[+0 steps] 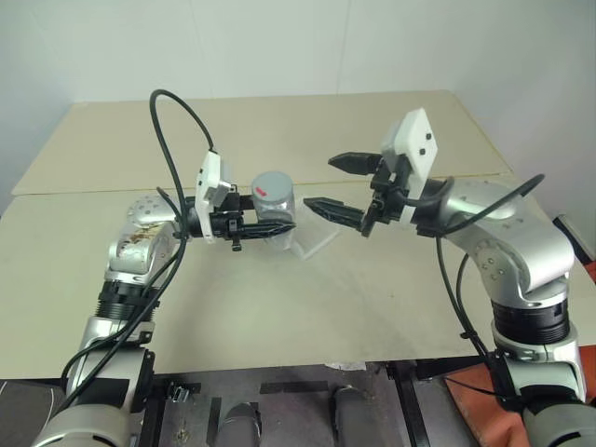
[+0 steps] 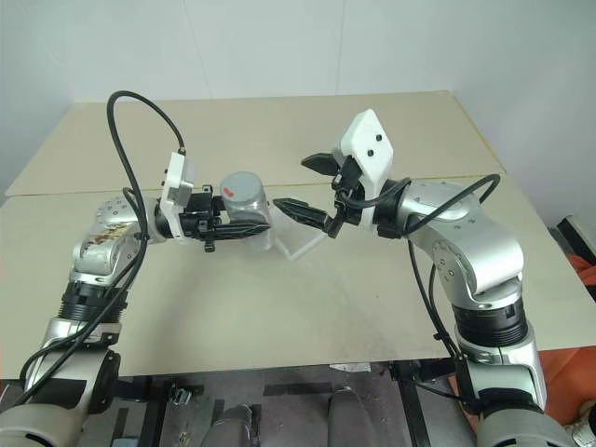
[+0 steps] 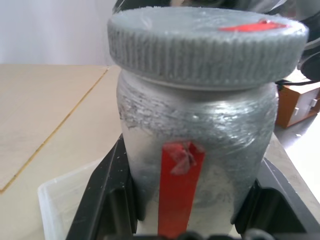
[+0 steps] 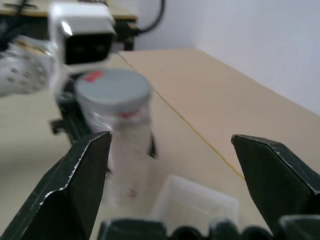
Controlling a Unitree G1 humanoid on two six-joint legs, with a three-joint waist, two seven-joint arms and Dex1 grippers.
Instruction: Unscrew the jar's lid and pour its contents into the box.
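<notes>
Grey lid (image 3: 206,47) sits on the jar (image 1: 274,207), ribbed edge, red mark on top (looks seated, can't tell how tight). Jar walls silvery and wrapped, red strip down the side; contents can't be made out. Left gripper (image 1: 264,225) is clamped across the jar body, holding it upright above the tan table (image 1: 279,307). Clear plastic box (image 1: 315,242) sits on the table just below and beside the jar, toward the right arm; through the see-through walls I can't make out anything inside it. Right gripper (image 1: 340,186) is level, pointing at the jar, fingers spread wide, near the lid but apart from it, nothing held.
</notes>
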